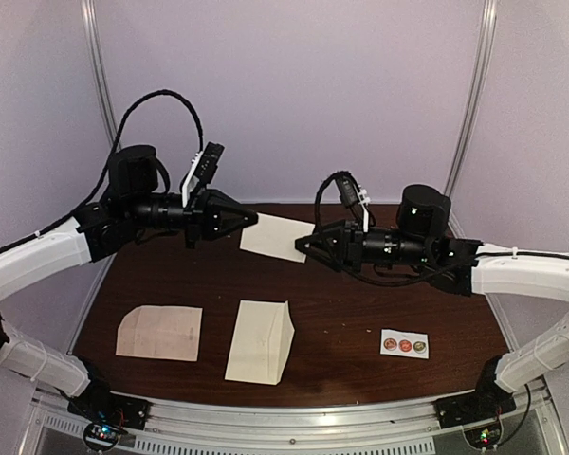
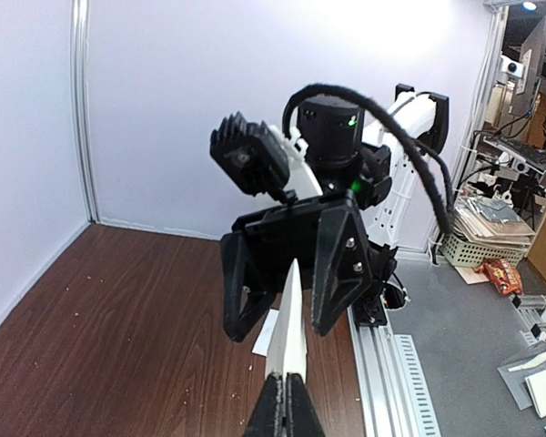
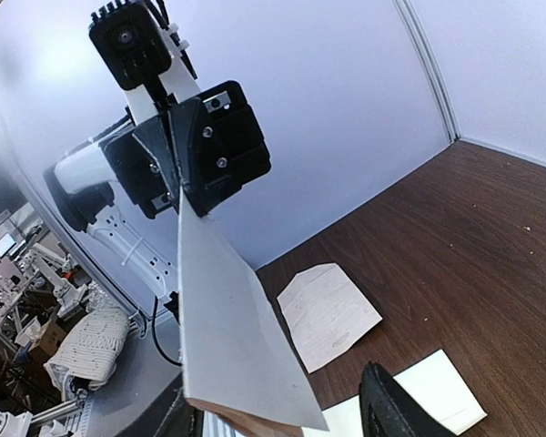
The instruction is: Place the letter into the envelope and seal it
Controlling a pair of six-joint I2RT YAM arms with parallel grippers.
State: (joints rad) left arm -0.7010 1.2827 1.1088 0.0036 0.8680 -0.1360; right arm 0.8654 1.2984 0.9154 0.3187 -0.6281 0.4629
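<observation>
While the left tool (image 1: 251, 220) is clamped shut on one edge of the letter (image 1: 277, 237) and holds it in the air above the far half of the tabletop (image 1: 351, 299), the right tool (image 1: 303, 245) stands at the opposite edge with its jaws parted. One jaw is on each side of the sheet and, as far as the wrist views show, neither pinches it. The step in hand appears to be a handover to the right arm. To do it well, the left tool should open and back straight out along the plane of the sheet, so that neither finger drags the paper or twists it in the right grip. The envelope (image 1: 259, 341) lies flat near the front edge, about centre, well apart from the letter. A pinkish sheet (image 1: 159, 332) lies to its left and a sticker strip (image 1: 404, 344) to its right. Bare room lies between envelope and strip. The rear wall (image 1: 294, 95) stands close behind both arms, so withdrawal towards the left front looks safest.
</observation>
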